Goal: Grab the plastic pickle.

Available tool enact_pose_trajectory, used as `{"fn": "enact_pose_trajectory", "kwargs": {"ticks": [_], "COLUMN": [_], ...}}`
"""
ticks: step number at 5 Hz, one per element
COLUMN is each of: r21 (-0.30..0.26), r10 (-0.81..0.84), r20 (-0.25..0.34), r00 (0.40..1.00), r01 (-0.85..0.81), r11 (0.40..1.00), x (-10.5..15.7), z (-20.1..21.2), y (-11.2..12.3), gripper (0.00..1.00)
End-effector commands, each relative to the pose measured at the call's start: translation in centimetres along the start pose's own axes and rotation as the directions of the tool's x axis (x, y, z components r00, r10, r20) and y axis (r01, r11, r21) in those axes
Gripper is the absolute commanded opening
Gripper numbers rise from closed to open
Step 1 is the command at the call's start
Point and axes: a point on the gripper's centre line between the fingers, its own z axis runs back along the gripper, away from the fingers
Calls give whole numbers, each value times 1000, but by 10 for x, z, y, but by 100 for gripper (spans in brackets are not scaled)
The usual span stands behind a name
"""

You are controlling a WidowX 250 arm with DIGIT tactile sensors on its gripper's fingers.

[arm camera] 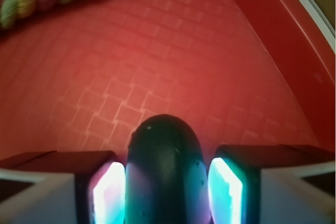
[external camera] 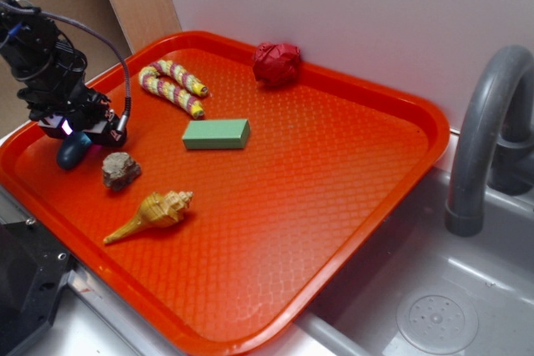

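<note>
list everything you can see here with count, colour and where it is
plastic pickle: 1, dark blue-grey, far left of the tray, between the gripper fingers
rock: 1, brown, just right of the pickle
seashell: 1, tan-yellow spiral, in front of the rock
block: 1, light green, rectangular, tray middle-left
rope: 1, yellow-pink striped, curved, back left of the tray
crumpled ball: 1, dark red, tray's back edge
tray: 1, orange-red, textured, on the counter
faucet: 1, grey, at right
sink: 1, grey, lower right, with drain
gripper: 1, black, lit pads either side of the pickle, close against it
</note>
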Motion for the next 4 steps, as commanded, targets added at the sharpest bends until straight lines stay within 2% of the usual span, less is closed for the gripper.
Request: {"fn": "enact_pose_trajectory", "kwargs": {"ticks": [1, 2, 4], "r21": [52, 92, -4], "r10": [-207, -314, -421], "r20": [-98, -151, -93], "r00": [974, 937, 902], "r01": [212, 330, 422], "r11": [976, 940, 906], "x": [11, 28, 41], "z": [39, 80, 159], "y": [-16, -61, -133], "gripper": [0, 0, 0]}}
